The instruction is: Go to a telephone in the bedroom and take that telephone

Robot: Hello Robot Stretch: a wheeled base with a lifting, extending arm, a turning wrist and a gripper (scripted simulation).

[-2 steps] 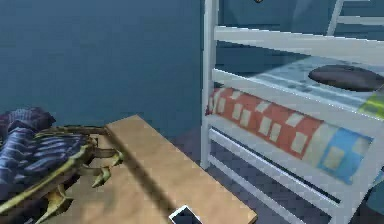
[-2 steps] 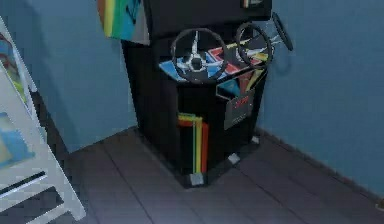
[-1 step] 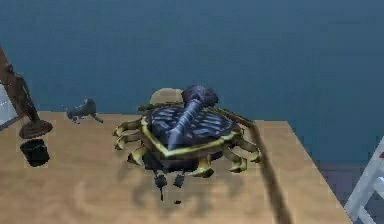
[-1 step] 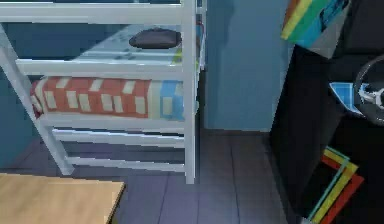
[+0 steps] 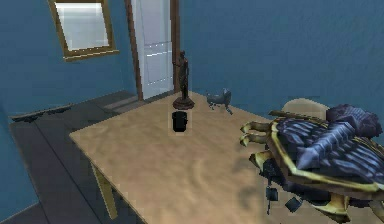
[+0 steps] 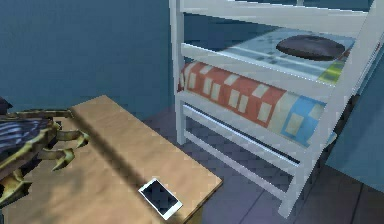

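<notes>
A flat telephone (image 6: 158, 197) with a dark screen and a white rim lies on the wooden table (image 6: 120, 140), close to the table's near corner in the arm side view. The same table (image 5: 190, 165) stretches ahead across the forward view.
On the table stand a dark slim statue (image 5: 182, 80), a small black cup (image 5: 180, 121), a small grey figure (image 5: 220, 99) and a large blue and gold ornament (image 5: 325, 150), whose edge reappears as the ornament (image 6: 30, 140). A white bunk bed (image 6: 270, 90) stands beyond. A white door (image 5: 153, 45) is ahead.
</notes>
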